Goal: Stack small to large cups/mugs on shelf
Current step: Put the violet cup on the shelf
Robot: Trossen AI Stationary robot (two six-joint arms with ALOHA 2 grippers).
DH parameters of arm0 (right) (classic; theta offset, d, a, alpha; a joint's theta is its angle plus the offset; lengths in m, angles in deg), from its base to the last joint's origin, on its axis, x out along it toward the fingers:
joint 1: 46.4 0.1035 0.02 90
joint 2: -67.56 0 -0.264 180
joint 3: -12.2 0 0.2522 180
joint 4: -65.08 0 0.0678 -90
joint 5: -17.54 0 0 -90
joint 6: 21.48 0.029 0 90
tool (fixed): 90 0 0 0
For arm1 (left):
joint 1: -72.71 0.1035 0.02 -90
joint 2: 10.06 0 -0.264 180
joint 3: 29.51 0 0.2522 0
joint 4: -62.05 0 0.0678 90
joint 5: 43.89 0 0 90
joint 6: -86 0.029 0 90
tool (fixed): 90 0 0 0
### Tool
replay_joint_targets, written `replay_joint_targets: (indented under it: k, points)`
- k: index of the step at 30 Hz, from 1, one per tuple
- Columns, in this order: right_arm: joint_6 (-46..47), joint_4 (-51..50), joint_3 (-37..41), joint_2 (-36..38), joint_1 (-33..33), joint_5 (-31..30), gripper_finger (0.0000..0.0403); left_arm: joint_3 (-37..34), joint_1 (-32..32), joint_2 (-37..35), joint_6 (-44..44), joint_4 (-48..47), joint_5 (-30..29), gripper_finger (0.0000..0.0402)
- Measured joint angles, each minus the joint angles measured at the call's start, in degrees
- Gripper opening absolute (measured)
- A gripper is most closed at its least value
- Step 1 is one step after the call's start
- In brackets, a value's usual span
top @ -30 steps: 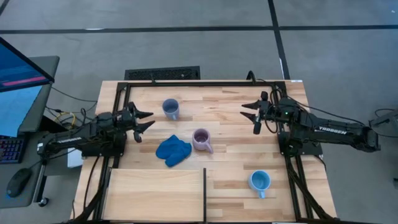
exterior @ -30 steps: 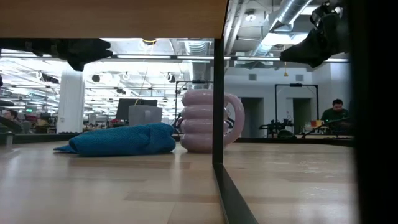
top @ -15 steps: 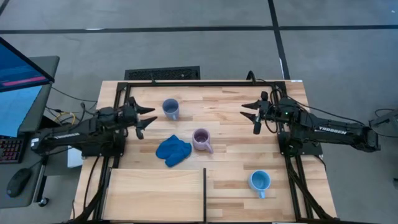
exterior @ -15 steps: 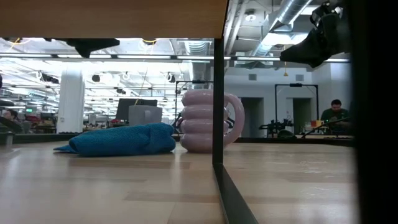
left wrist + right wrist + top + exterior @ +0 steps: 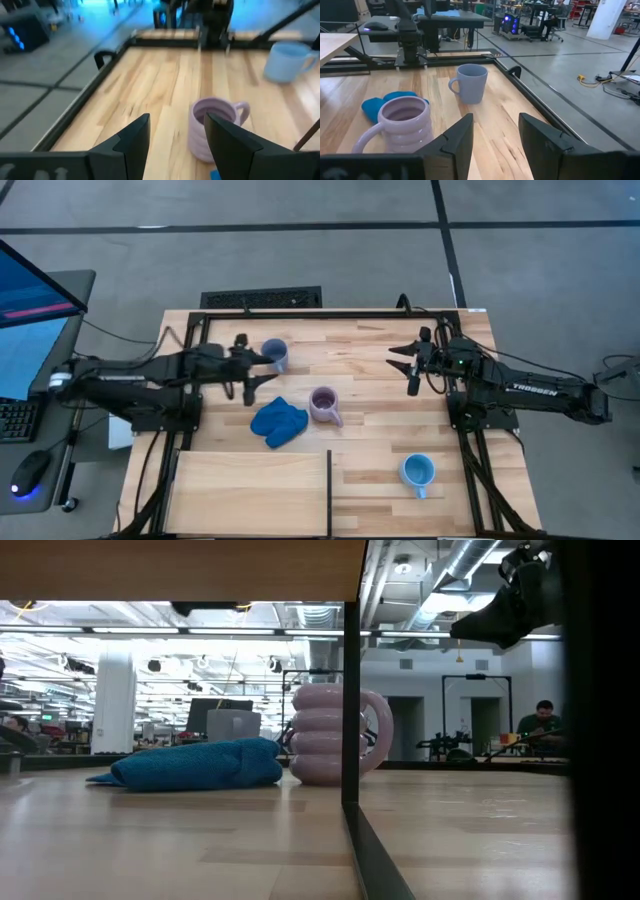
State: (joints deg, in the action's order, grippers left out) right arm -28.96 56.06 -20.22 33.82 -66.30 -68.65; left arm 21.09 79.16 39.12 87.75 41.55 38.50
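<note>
Whereas a second ago it hung back near the table's left edge, the left gripper (image 5: 252,370), jaws apart and empty, now reaches just beside the grey-blue mug (image 5: 275,355). The lilac mug (image 5: 324,405), bright blue mug (image 5: 417,472) and shelf (image 5: 250,492) are unmoved. The right gripper (image 5: 405,363) stays open, holding nothing.

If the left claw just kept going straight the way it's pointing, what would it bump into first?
Most likely the ribbed pale lilac mug: it sits ahead and a little to the right, mostly behind the right finger of the left gripper. The gripper's height above the table is unclear, so it might pass over.
</note>
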Motion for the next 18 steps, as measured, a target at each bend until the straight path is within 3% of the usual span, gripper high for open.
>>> replay_joint_targets:
  k: [10, 18]
  points:
    - [0.0, 0.0, 0.0, 0.0, 0.0, 0.0, 0.0178, 19.1, -4.1, 22.4, -7.2, -15.1, -3.5, 0.018]
    - [0.0, 0.0, 0.0, 0.0, 0.0, 0.0, 0.018, 31.0, -4.1, 34.7, -10.4, -24.8, -6.1, 0.018]
